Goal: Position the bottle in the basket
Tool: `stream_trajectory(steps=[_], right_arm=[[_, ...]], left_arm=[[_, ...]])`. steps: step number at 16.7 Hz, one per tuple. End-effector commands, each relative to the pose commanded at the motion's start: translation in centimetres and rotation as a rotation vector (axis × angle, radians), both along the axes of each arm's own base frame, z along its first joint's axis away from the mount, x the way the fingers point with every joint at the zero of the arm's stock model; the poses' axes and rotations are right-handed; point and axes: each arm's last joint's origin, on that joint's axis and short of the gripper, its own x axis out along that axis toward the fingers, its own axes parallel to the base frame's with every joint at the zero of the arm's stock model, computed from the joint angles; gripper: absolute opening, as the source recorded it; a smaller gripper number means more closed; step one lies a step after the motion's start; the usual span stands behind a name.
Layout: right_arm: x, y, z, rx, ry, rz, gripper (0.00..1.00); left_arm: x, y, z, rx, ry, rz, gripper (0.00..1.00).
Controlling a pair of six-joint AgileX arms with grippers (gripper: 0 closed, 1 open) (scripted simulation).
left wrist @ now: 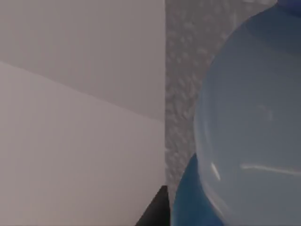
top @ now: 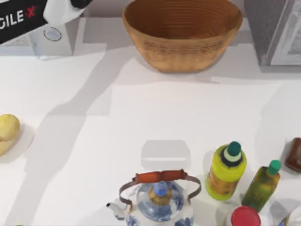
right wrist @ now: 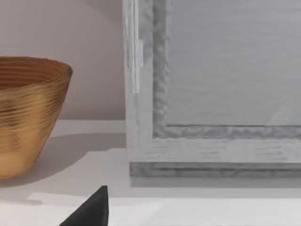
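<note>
The bottle [left wrist: 249, 122] hangs right in front of the left wrist camera, with a pale clear body and a dark blue lower part. My left gripper [left wrist: 207, 220] is shut on it, and one dark fingertip [left wrist: 157, 214] shows beside it. My left arm [top: 61, 12] reaches in at the top view's far left corner. The tan woven basket [top: 182, 47] stands at the back centre with nothing inside; it also appears in the right wrist view as the basket [right wrist: 28, 113]. My right gripper [right wrist: 150, 222] is parked at the far right beside the basket, open and holding nothing.
A blue-and-white teapot [top: 157, 207] stands at the front centre. A yellow-green bottle [top: 225, 172], an olive bottle [top: 261, 186] and a red-capped jar [top: 244, 217] are at the front right. A yellowish object [top: 7, 132] lies at the left edge. A grey box [top: 277, 33] is at the back right.
</note>
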Motion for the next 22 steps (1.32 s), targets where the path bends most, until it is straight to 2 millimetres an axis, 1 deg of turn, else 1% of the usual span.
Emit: stream_trajectory(steps=[3,9,12,17,19,22], right_arm=[[0.0,0.0,0.0,0.000,0.000,0.000,1.00],[0.0,0.0,0.0,0.000,0.000,0.000,1.00],[0.0,0.0,0.0,0.000,0.000,0.000,1.00],[0.0,0.0,0.0,0.000,0.000,0.000,1.00],[0.0,0.0,0.0,0.000,0.000,0.000,1.00],[0.0,0.0,0.0,0.000,0.000,0.000,1.00]], left_arm=[[0.7,-1.2,0.1,0.000,-0.002,0.000,0.00],[0.8,-1.1,0.2,0.000,-0.005,0.004,0.00],[1.8,-2.1,-0.8,0.000,-0.004,0.002,0.00],[4.0,-4.6,-3.4,0.000,-0.002,0.000,0.00],[4.4,-5.0,-3.8,0.000,-0.002,0.000,0.00],[4.4,-5.0,-3.8,0.000,-0.002,0.000,0.00]])
